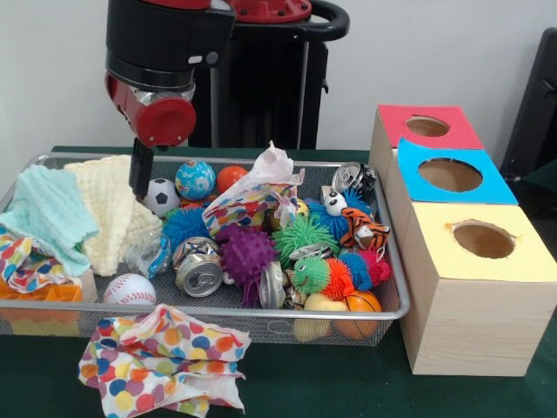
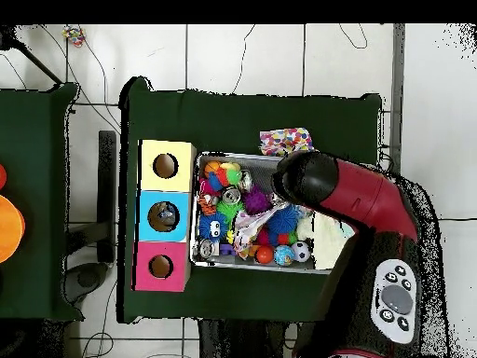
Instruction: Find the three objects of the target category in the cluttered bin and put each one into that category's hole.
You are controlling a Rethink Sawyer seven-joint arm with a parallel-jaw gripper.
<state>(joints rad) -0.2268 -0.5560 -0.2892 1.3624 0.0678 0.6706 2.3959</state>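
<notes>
The silver wire-mesh bin (image 1: 396,261) sits mid-table, full of clutter; it also shows in the overhead view (image 2: 261,157). The blue-topped box's round hole (image 1: 450,175) is to the right of the bin, in the middle of a row of three boxes, and it also shows in the overhead view (image 2: 164,216). My gripper (image 1: 141,170) hangs from the red arm head high over the bin's front left part, nearer the camera than a cream cloth (image 1: 109,209) and a small soccer ball (image 1: 160,197). In the overhead view the arm (image 2: 345,191) hides the gripper.
The red-topped box (image 1: 392,122) and the yellow-topped box (image 1: 435,244) flank the blue one. The bin holds balls, spiky rubber balls, crushed cans (image 1: 198,275), a toy tiger (image 1: 364,231) and cloths. A polka-dot cloth (image 1: 161,361) lies on the table before the bin.
</notes>
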